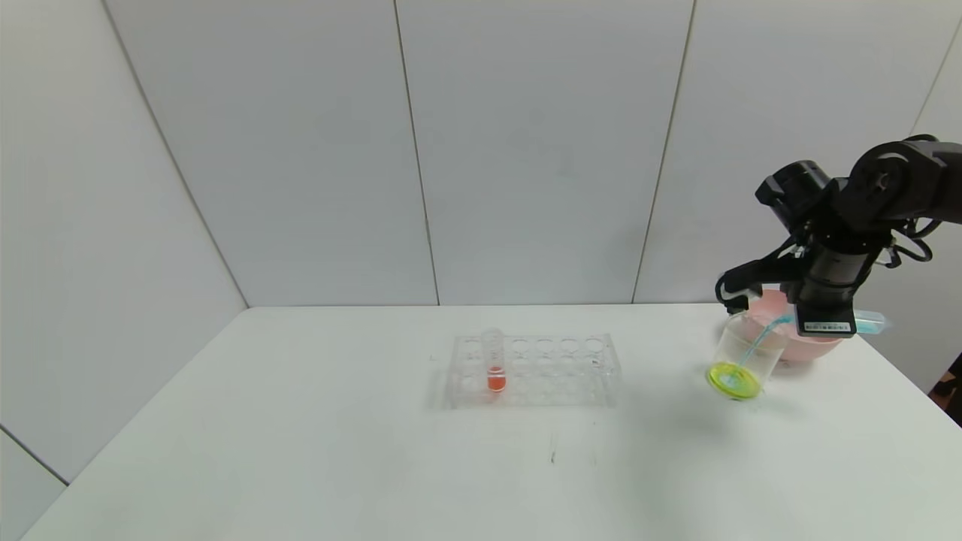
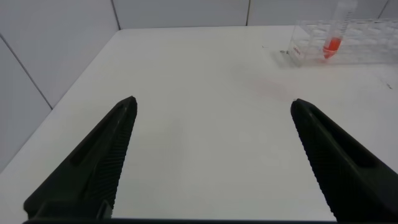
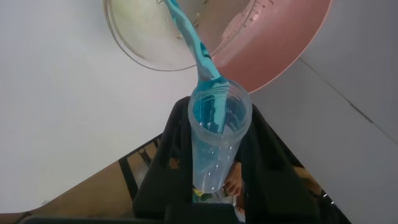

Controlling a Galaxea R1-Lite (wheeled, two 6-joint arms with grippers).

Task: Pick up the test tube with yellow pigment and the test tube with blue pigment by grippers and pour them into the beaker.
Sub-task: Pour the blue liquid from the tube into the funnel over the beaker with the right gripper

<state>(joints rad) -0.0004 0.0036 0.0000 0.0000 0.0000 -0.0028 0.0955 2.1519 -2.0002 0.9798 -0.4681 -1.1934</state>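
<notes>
My right gripper (image 1: 827, 321) is shut on the test tube with blue pigment (image 1: 872, 323), held tipped nearly flat above the beaker (image 1: 751, 347) at the table's far right. A thin blue stream (image 1: 760, 336) runs from the tube's mouth into the beaker, which has yellow liquid (image 1: 733, 379) at its bottom. In the right wrist view the tube (image 3: 217, 149) sits between the black fingers (image 3: 273, 162), its stream falling into the beaker (image 3: 143, 37). The test tube with yellow pigment is out of view. My left gripper (image 2: 213, 106) is open and empty over bare table, outside the head view.
A pink bowl (image 1: 812, 347) stands right behind the beaker; it also shows in the right wrist view (image 3: 280, 43). A clear many-holed rack (image 1: 549, 372) at mid-table holds one tube of red-orange liquid (image 1: 495, 364). The table's right edge (image 1: 913, 391) is close to the beaker.
</notes>
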